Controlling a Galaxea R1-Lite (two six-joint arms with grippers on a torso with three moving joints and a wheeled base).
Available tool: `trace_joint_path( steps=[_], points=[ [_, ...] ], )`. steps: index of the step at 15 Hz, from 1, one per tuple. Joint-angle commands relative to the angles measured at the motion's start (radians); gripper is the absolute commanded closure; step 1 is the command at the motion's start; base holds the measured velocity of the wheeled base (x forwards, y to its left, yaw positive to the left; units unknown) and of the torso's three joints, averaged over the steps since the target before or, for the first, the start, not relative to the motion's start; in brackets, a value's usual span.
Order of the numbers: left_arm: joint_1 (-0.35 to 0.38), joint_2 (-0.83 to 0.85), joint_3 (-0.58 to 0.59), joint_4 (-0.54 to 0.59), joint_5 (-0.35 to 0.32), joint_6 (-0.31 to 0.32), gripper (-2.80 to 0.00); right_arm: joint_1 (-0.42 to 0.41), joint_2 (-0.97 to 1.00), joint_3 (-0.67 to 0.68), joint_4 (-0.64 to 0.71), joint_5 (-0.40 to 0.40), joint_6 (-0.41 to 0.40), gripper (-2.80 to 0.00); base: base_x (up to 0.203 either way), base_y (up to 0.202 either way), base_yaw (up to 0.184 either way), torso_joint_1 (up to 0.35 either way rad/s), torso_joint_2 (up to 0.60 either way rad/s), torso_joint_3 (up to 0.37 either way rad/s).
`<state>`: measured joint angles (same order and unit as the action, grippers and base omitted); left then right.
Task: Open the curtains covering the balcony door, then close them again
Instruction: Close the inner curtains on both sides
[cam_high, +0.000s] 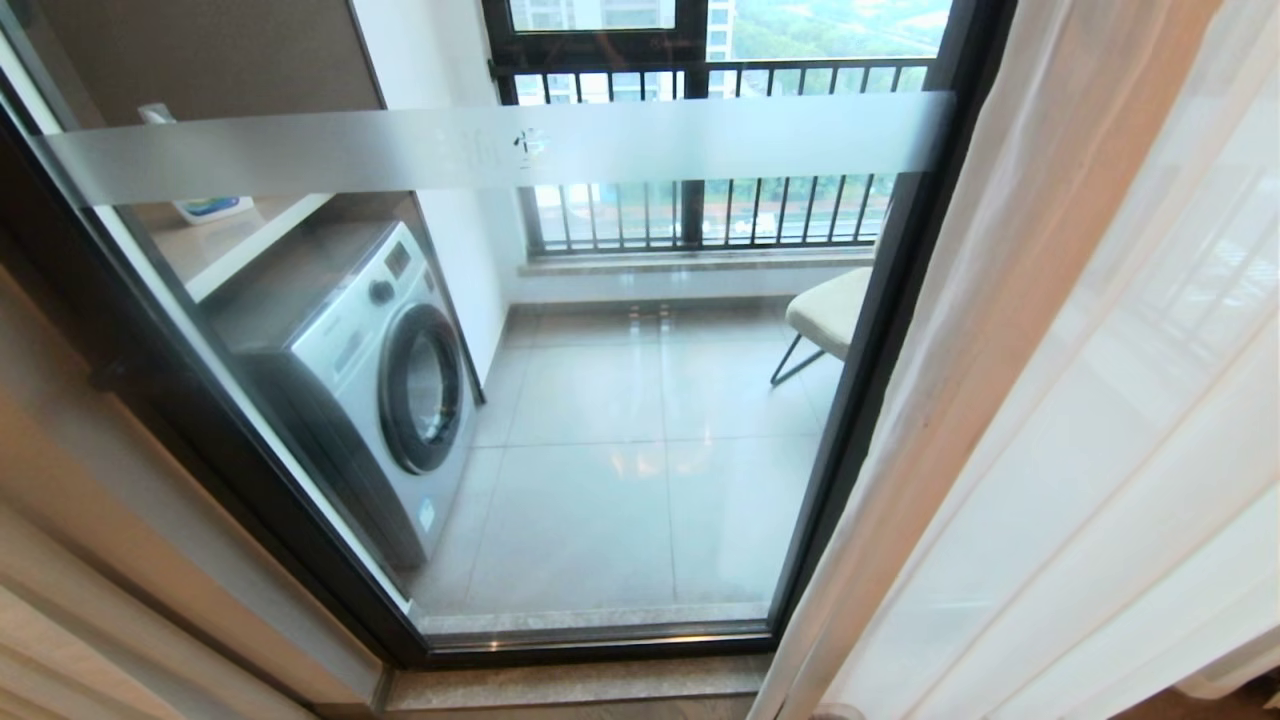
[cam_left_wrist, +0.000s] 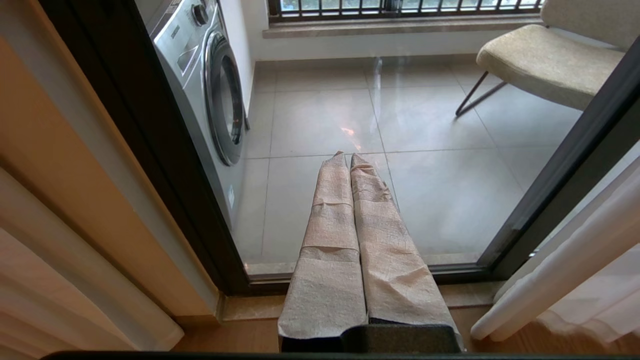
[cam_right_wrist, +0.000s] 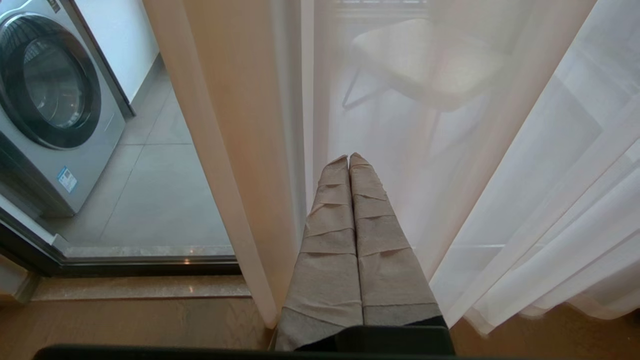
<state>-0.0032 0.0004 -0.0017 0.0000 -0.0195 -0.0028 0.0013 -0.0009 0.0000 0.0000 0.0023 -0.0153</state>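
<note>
curtains (cam_high: 1050, 400) parted | left tool (cam_left_wrist: 348, 159) pressed together, level | right tool (cam_right_wrist: 348, 160) likewise

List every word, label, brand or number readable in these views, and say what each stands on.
No text can be read outright.
Frosted band on the balcony door: small pale characters, too faint to read.
Washing machine: panel markings and a small sticker low on its front, too small to read.
Container on the shelf above the washing machine: blue label, unreadable.
</note>
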Motion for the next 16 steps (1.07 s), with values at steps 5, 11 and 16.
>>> trace_joint_path(
  steps=[5, 11, 16],
  points=[
    [0.0, 0.0, 0.0, 0.0, 0.001, -0.003, 0.0, 0.0, 0.001, 0.0, 0.0, 0.0, 0.0, 0.0, 0.0, 0.0, 0.0, 0.0, 0.0, 0.0],
    [0.0, 0.0, 0.0, -0.002, 0.001, -0.003, 0.0, 0.0, 0.001, 0.0, 0.0, 0.001, 0.0, 0.0, 0.0, 0.0, 0.0, 0.0, 0.0, 0.0],
    [0.0, 0.0, 0.0, -0.002, 0.001, -0.005, 0.0, -0.001, 0.001, 0.0, 0.0, -0.001, 0.0, 0.0, 0.001, 0.137, -0.004, 0.0, 0.0, 0.002]
  ],
)
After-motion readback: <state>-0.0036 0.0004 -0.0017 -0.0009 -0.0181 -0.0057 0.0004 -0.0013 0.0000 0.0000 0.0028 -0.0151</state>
